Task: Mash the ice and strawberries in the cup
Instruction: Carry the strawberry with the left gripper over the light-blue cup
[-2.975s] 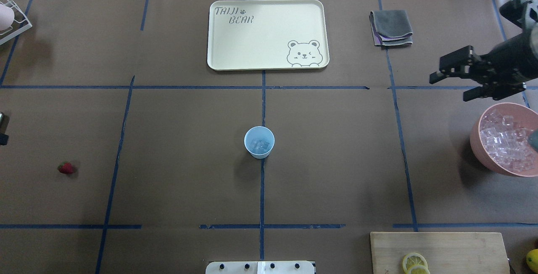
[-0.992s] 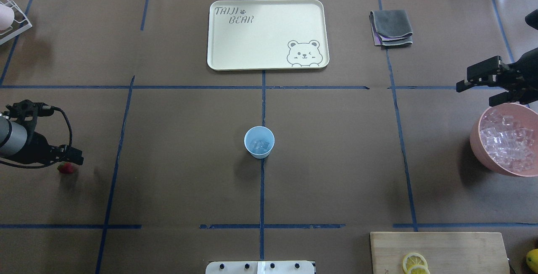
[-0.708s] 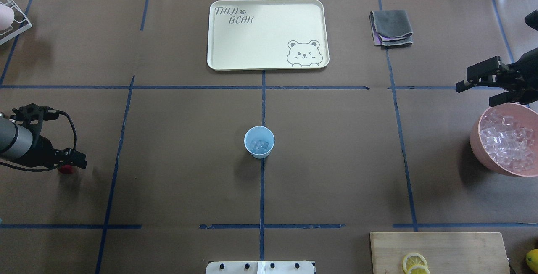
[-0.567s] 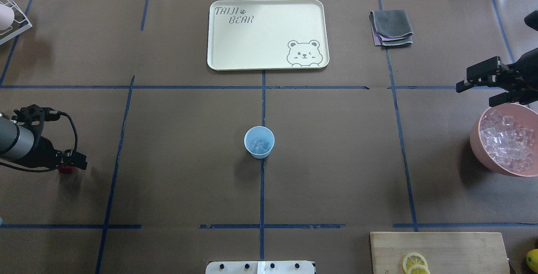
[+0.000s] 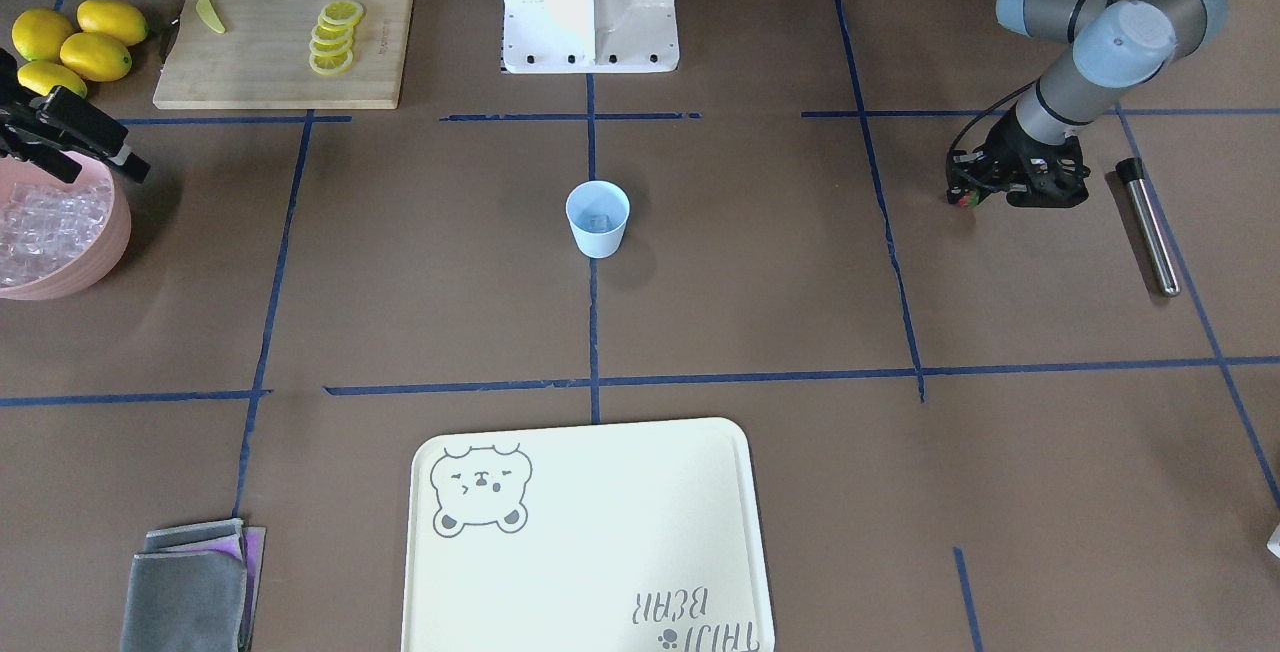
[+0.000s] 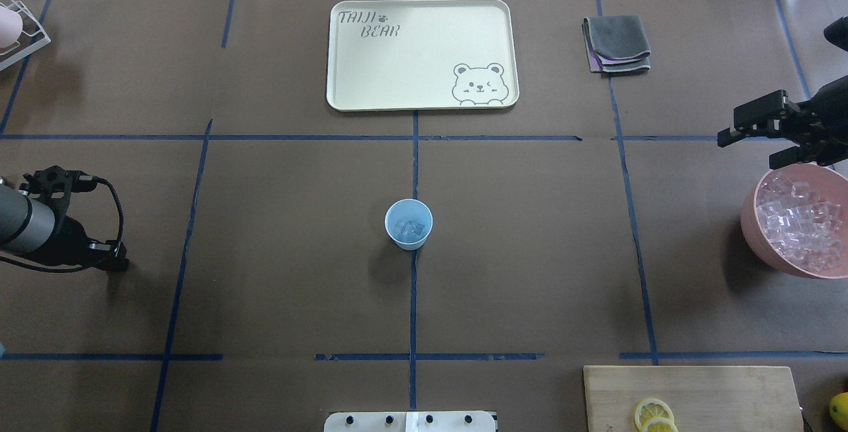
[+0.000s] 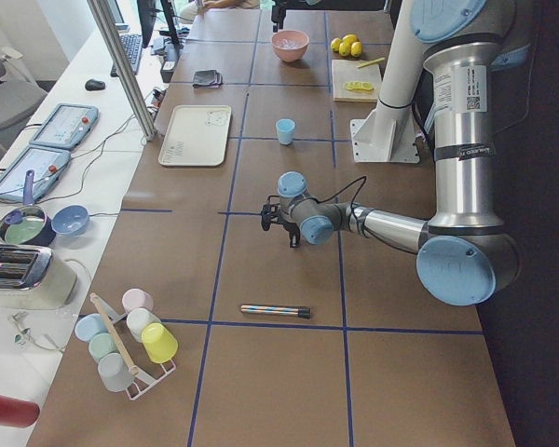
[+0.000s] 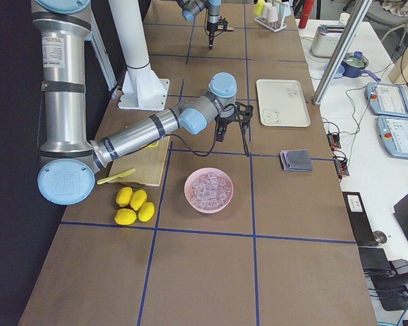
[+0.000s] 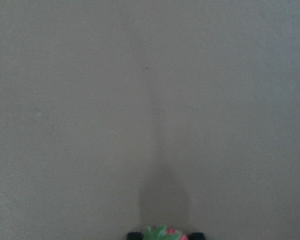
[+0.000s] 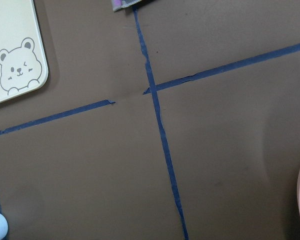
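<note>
pale-blue cup point(image 5: 598, 217) in the front view, left gripper point(image 5: 962, 199) well apart on the view's right; overhead, ice point(image 6: 411, 227) inside the cup, right gripper point(image 6: 748, 148) far right, spread wide, empty; left wrist view, strawberry point(image 9: 162, 233) pinched in left gripper.

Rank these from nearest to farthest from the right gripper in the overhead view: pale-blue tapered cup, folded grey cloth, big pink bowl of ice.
From the right gripper:
1. Big pink bowl, just beside it.
2. Folded grey cloth, toward the far edge.
3. Pale-blue tapered cup, table centre.
</note>
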